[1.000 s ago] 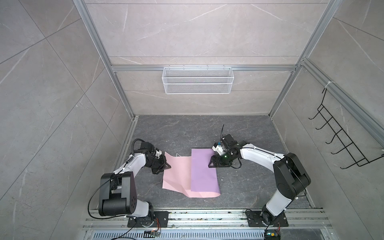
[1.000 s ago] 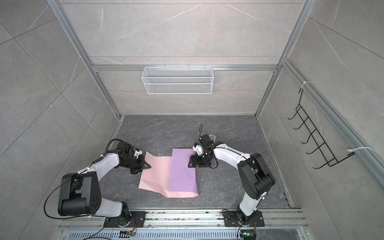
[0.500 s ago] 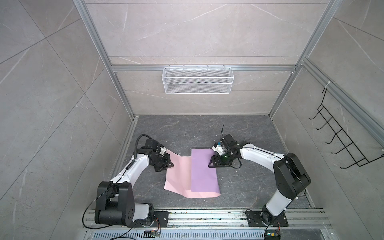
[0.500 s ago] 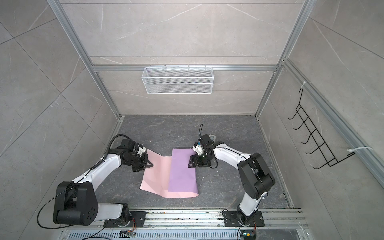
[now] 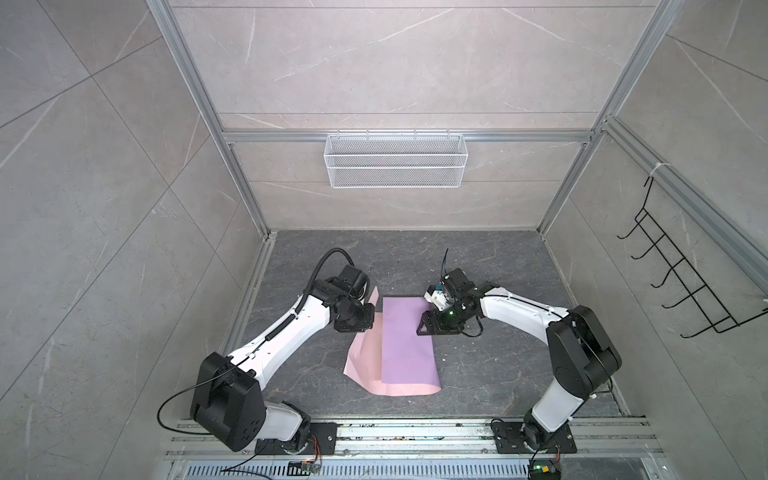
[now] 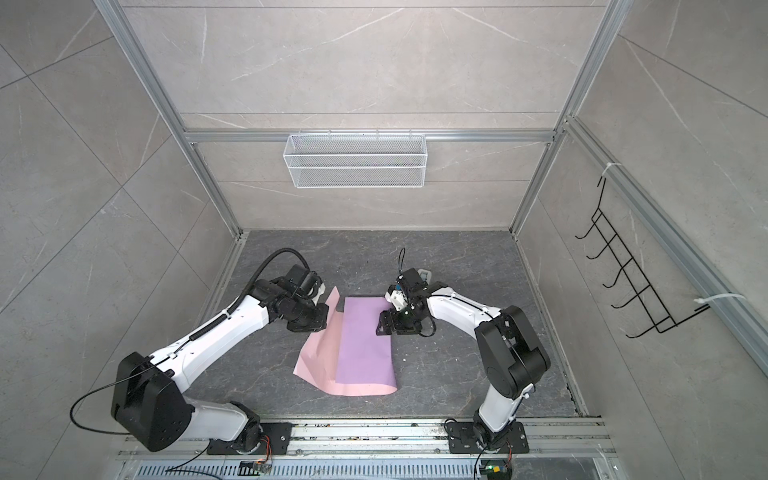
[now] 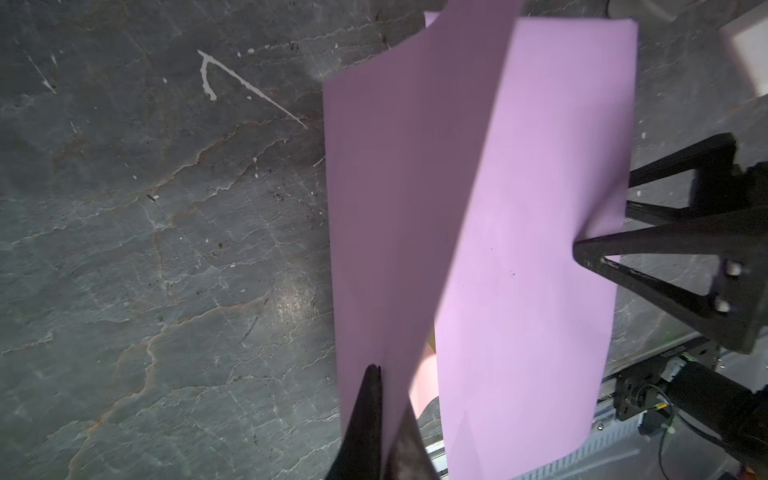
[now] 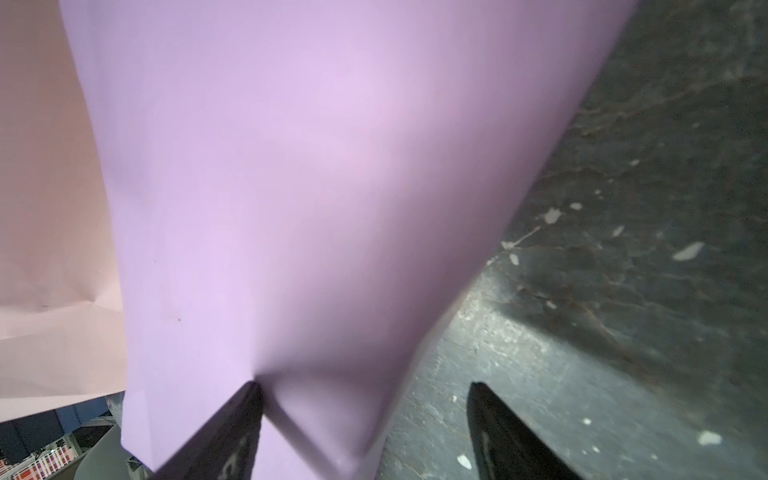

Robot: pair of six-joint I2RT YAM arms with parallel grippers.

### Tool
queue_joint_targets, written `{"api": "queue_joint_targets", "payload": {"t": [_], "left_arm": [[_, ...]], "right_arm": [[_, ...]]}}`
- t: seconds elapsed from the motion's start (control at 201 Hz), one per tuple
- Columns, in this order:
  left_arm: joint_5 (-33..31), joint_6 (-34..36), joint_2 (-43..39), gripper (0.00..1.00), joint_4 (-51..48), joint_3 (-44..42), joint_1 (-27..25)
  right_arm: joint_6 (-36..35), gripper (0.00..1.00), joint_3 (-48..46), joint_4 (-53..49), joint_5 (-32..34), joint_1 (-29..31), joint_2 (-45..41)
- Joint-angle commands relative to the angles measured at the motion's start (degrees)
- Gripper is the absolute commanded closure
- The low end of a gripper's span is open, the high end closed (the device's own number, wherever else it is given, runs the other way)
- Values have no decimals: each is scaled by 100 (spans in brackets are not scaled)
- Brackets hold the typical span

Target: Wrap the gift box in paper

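Left pincer [image 7: 386, 390] clenches paper [image 5: 405, 340]; right pincer [image 8: 363, 386], splayed, pins it — hard pull could tear it between them.

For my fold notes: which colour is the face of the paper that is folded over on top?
Lilac-purple. The paper shows it best in a top view.

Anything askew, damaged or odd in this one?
The large thin pink-and-lilac paper sheet lies folded crookedly: its pink underlayer juts out slanted along the near edge. One finger of the open right gripper dents the lilac flap.
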Motion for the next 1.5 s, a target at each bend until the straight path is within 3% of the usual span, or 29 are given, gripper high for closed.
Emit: {"api": "queue_joint_targets", "payload": {"t": [0.0, 0.483, 1.494], "left_arm": [[-637, -347, 240, 100, -603, 398, -316], [-1242, -957, 1111, 100, -1038, 1249, -1208], [-810, -993, 1874, 100, -751, 1629, -1526]], "right_arm": [[-45, 21, -196, -407, 610, 87, 257], [-27, 22, -256, -298, 584, 89, 240], [87, 22, -345, -129, 496, 94, 223]]}}
